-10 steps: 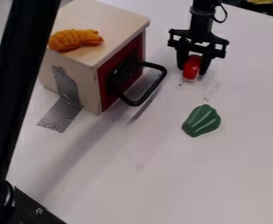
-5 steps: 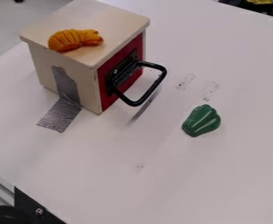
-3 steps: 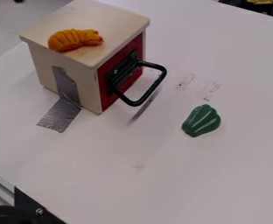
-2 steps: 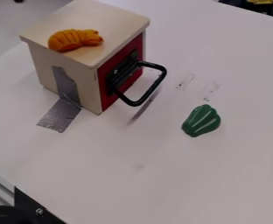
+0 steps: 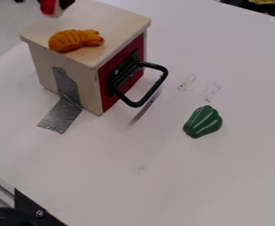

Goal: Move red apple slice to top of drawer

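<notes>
Red apple slice (image 5: 48,6), up at the top edge of the view, left of centre, with a pale lower end below the red. Held in the black claw (image 5: 56,4), cut off by that same edge, with dark fingertips (image 5: 67,3) close against the slice. Seen over the back left edge of the box top (image 5: 107,24); cannot tell how high above it, or whether touching.

On the box top, near its front left edge, a curved orange toy (image 5: 75,40) with ridges, lying nearer to the camera than the slice and apart from it. Below, the pale wooden box (image 5: 39,66) with a red front (image 5: 105,73) turned toward the right, and on that front a black handle (image 5: 141,104) jutting out over the bench (image 5: 163,190). Down the left side wall, a strip of grey tape (image 5: 60,116), bending at the foot and running out onto the bench.

Well apart to the right of the box, lying on the white bench, a ribbed green toy (image 5: 202,122). Between it and the top of the view, dark smudges (image 5: 212,90) on the surface. At the lower left, a black corner piece (image 5: 34,209) with a screw in it.
</notes>
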### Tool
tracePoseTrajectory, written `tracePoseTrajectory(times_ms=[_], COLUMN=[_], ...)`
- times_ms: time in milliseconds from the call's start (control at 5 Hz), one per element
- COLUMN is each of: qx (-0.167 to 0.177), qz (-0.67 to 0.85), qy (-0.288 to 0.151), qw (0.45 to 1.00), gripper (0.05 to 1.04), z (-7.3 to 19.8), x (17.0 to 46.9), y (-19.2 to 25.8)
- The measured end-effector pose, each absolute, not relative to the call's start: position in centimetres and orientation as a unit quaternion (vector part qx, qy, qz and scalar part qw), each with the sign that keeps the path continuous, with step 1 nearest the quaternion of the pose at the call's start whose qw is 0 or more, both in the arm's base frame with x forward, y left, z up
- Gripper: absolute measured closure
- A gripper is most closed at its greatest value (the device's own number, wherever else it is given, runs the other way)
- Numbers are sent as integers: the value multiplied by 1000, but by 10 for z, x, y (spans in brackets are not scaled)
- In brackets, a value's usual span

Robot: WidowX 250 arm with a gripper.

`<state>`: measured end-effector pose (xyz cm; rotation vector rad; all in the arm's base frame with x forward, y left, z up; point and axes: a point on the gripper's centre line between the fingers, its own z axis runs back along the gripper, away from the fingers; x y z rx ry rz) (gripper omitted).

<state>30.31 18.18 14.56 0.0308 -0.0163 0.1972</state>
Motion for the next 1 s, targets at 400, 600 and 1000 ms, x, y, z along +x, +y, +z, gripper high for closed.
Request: tracePoseTrajectory(times_ms=[400, 600, 1000], qx=[21, 16, -1], qz=[98, 93, 64], qy=[19, 28, -1], qw=[995, 995, 998], gripper=[174, 81, 84], z=[135, 137, 171], x=[303, 303, 316], y=[187, 183, 174])
